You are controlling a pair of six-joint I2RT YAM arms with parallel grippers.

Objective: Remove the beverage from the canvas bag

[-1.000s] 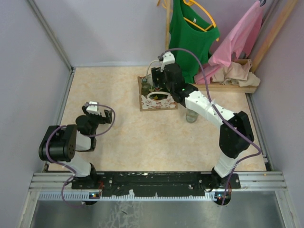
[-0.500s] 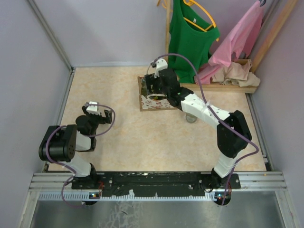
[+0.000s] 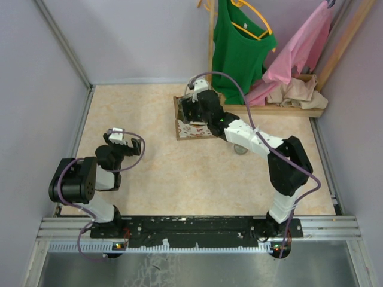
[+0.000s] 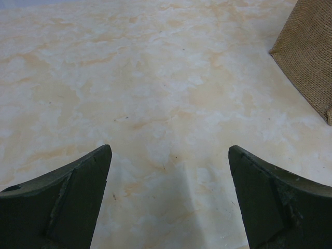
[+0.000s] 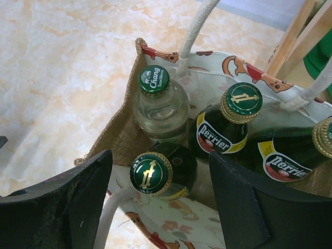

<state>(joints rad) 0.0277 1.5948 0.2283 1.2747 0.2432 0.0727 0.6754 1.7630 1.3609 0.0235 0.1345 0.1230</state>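
Observation:
The canvas bag (image 3: 190,127) stands at the middle back of the table; its burlap side also shows in the left wrist view (image 4: 306,52). In the right wrist view the bag (image 5: 119,135) holds several bottles: a clear Chang soda bottle (image 5: 157,101) and green Perrier bottles (image 5: 155,174), (image 5: 233,116). My right gripper (image 5: 161,179) is open, hovering over the bag's mouth with the nearest Perrier bottle's cap between its fingers, not touching it. My left gripper (image 4: 170,161) is open and empty above bare table at the left.
A wooden rack (image 3: 281,107) with a green shirt (image 3: 239,48) and pink clothes (image 3: 296,57) stands at the back right. White rope handles (image 5: 194,31) rise from the bag. Purple walls enclose the table. A round grey object (image 3: 240,148) lies beneath the right arm.

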